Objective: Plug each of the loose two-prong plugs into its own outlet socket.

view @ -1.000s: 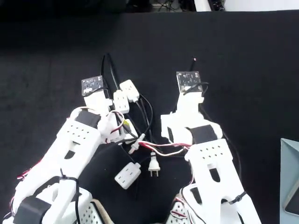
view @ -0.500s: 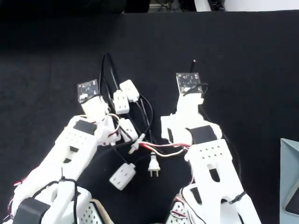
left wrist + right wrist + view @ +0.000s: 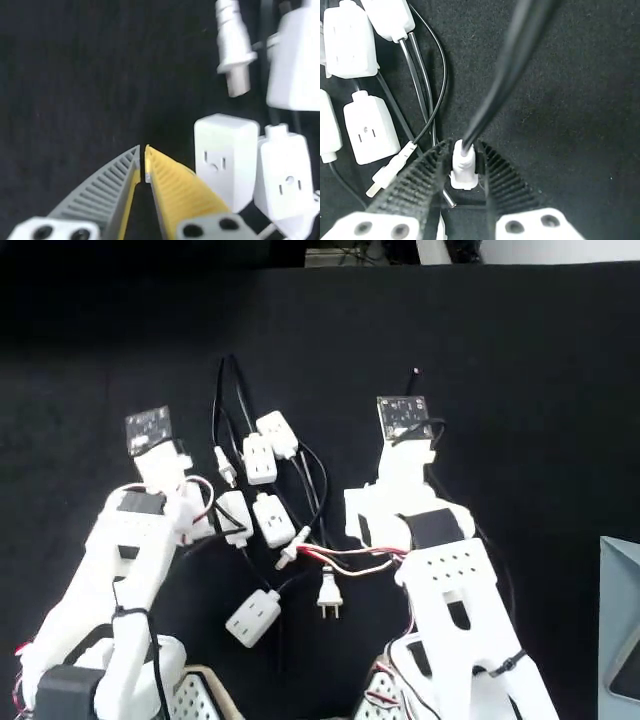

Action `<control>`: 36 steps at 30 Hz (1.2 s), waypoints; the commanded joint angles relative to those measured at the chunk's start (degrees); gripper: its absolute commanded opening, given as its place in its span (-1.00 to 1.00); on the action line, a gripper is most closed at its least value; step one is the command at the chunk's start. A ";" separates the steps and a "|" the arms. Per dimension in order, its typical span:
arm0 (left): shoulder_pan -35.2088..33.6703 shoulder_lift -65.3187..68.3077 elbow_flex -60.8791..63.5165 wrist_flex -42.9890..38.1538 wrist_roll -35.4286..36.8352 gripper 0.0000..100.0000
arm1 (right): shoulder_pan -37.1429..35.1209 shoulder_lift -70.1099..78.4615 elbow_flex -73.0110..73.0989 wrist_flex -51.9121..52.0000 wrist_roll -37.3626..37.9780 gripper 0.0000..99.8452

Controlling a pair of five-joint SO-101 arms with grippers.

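My left gripper point(image 3: 142, 149) is shut with nothing in it, low over the black mat. Right beside it stand two white outlet sockets point(image 3: 225, 160) point(image 3: 282, 182), with a loose white plug point(image 3: 232, 50) beyond them. In the high view the left arm point(image 3: 130, 540) stands left of the socket cluster point(image 3: 250, 515). My right gripper point(image 3: 463, 150) is shut on a white plug point(image 3: 462, 170) whose black cable point(image 3: 510, 70) runs up out of it. Several sockets point(image 3: 370, 127) point(image 3: 347, 37) and another loose plug point(image 3: 390, 172) lie to one side of it.
In the high view a two-prong plug point(image 3: 329, 595), a slim plug point(image 3: 290, 555) and a lone socket point(image 3: 252, 618) lie between the arms. Two more sockets point(image 3: 268, 445) and tangled black cables point(image 3: 315, 480) sit farther back. A grey box point(image 3: 622, 630) is at the right edge.
The left arm swung left, away from the cluster, uncovering two sockets. The lone socket near the front slid a little left. The right arm kept still.
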 commanded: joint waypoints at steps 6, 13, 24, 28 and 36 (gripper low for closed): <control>4.18 -0.88 -18.33 20.40 -2.55 -0.93 | 0.53 -0.13 -0.57 -0.88 -0.44 -0.97; 10.33 -0.26 -20.70 22.86 2.29 -0.51 | 0.53 -0.13 -0.57 -0.88 -0.44 -0.97; 11.30 5.89 -13.14 8.53 5.98 -0.40 | 0.53 0.04 -0.57 -0.88 -0.44 -0.97; 10.95 13.01 -12.70 4.40 5.89 -0.40 | 0.53 0.04 -0.57 -0.88 -0.44 -0.97; 7.69 20.75 -14.55 4.22 5.98 -0.40 | 0.53 0.13 -0.48 -0.88 -0.44 -0.97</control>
